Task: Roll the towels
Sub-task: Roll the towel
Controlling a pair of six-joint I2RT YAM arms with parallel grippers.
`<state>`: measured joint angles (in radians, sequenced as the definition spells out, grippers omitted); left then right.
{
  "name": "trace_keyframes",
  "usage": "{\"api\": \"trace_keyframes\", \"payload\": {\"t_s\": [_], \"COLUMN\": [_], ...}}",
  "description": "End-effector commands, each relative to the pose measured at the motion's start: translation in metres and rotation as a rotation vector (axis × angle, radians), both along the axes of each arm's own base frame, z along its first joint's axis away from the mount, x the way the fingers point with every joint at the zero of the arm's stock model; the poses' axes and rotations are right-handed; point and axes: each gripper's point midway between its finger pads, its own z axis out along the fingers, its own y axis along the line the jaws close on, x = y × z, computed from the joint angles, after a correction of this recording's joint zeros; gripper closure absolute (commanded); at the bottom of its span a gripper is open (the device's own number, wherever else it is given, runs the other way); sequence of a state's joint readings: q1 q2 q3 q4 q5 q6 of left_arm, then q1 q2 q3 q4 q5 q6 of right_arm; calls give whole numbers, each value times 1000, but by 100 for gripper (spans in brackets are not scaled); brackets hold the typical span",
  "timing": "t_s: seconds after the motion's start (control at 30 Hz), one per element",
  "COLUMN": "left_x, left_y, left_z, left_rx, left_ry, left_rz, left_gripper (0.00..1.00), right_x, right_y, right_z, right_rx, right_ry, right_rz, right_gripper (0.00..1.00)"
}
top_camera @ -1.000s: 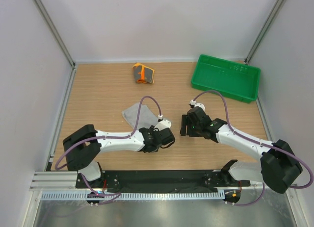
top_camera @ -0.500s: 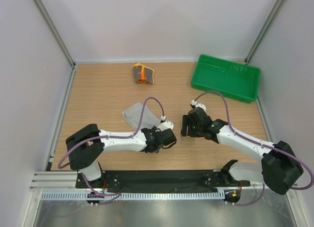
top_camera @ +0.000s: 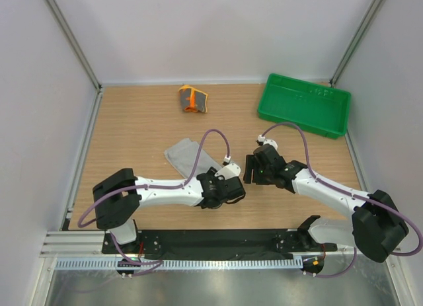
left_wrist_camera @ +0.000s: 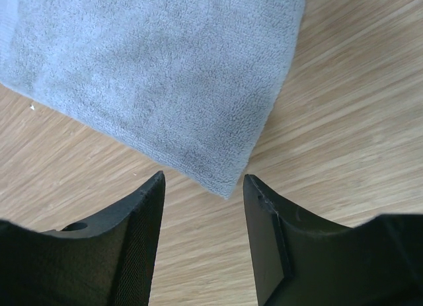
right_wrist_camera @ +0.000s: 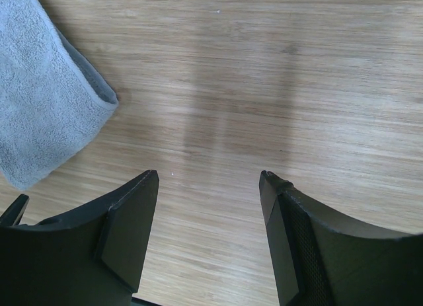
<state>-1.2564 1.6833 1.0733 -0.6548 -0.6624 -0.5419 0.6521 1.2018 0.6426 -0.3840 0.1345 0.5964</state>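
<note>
Towels are sitting well apart in the overhead view. The grey towel (top_camera: 187, 154) is lying flat and unrolled, and the patterned towel (top_camera: 192, 98) is resting far beyond it, looking already bundled up, though I cannot tell how tightly. The green tray (top_camera: 301, 109) is sitting well off to the grey towel's far right. My left gripper (top_camera: 221, 187) is hanging just off the grey towel's near right corner. Over the last second it has been sliding away from the cloth toward the right gripper (top_camera: 254, 168), and its jaws have been widening. The right gripper is hovering to the right of the grey towel, apart from it, and has not been moving.

Through the left wrist camera I am seeing the grey towel's corner lying flat on the table (left_wrist_camera: 344, 121), pointing into the gap between the two fingers (left_wrist_camera: 142, 213). The jaws are standing partly apart and gripping nothing, so the cloth is not being pinched.

Through the right wrist camera the jaws are standing wide apart over bare wood, holding nothing, with the grey towel's folded edge lying off to their left.

I am reading this as a release. The grey towel's roll is not yet started, so I am judging that the left gripper is going to need a fresh hold on that corner or edge.
</note>
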Motion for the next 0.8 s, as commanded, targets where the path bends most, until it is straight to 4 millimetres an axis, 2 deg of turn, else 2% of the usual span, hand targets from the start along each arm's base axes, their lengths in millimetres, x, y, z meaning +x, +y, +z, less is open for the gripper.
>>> {"api": "trace_keyframes", "payload": {"t_s": [0.0, 0.07, 0.13, 0.23, 0.5, 0.77], "left_x": [6, 4, 1, -1, 4, 3], "left_y": [2, -3, -7, -11, -2, 6], "left_z": [5, -1, -7, -15, -30, -47], "left_rx": [15, -10, -23, -56, -42, -105], "left_ry": [-42, -22, 1, 35, 66, 156], "left_rz": [14, 1, -27, -35, -11, 13], "left_gripper": [48, 49, 56, 58, 59, 60], "right_x": [8, 9, 8, 8, 7, 7], "right_y": [5, 4, 3, 1, -2, -2], "right_z": [8, 9, 8, 8, 9, 8], "right_rx": [25, 24, 20, 16, 9, 11], "right_ry": [-37, -39, -38, -37, -38, -33], "right_rz": [-4, -5, -4, -6, -9, -9], "right_gripper": [30, 30, 30, 30, 30, 30]}}
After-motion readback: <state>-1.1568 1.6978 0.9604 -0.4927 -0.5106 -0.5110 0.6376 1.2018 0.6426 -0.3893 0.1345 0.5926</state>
